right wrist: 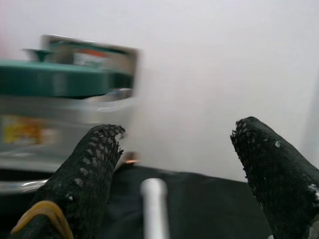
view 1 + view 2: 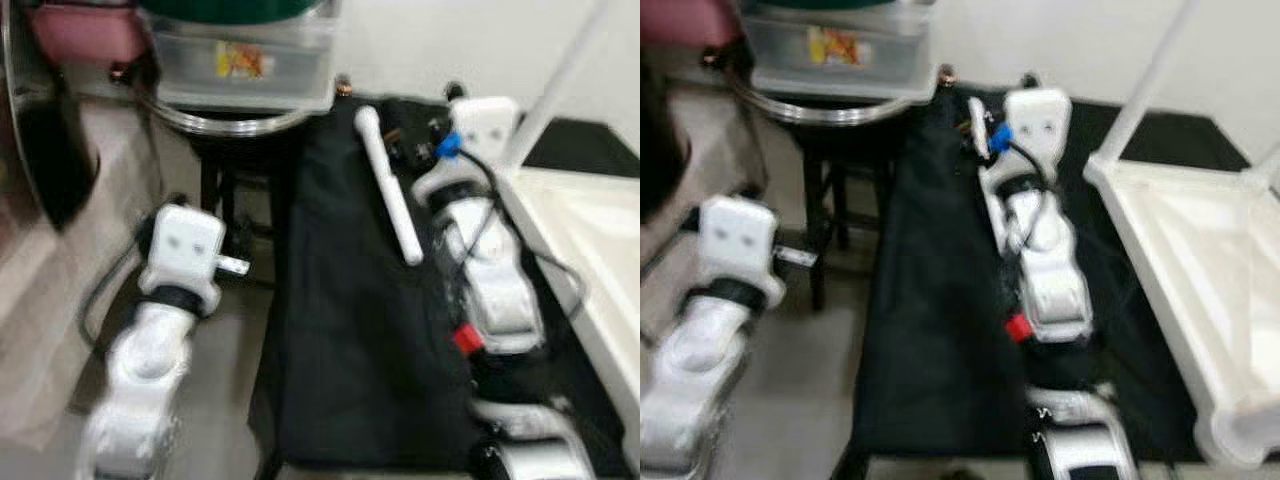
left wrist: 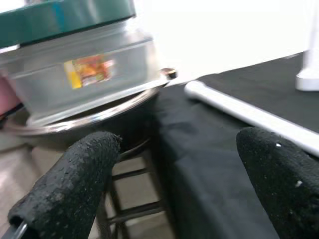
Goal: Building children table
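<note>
Place: a room in a home, set up for assembling furniture.
Wall: plain white.
Work surface: a black cloth point(image 2: 350, 330) lay spread out.
Storage: a clear plastic box point(image 2: 240, 65) with a green lid sat on a wide black pan on a stool point(image 2: 225, 125).
Furniture: a white table frame point(image 2: 1200, 260) stood at the cloth's right edge.

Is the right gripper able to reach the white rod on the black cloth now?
Probably yes. The right gripper is open and points along the white rod, which lies bare on the black cloth with nothing between them.

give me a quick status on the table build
Both grippers open, holding nothing. Right gripper lined up over white table leg lying loose on black cloth. Left gripper moving near stool. Nothing blocking.
</note>
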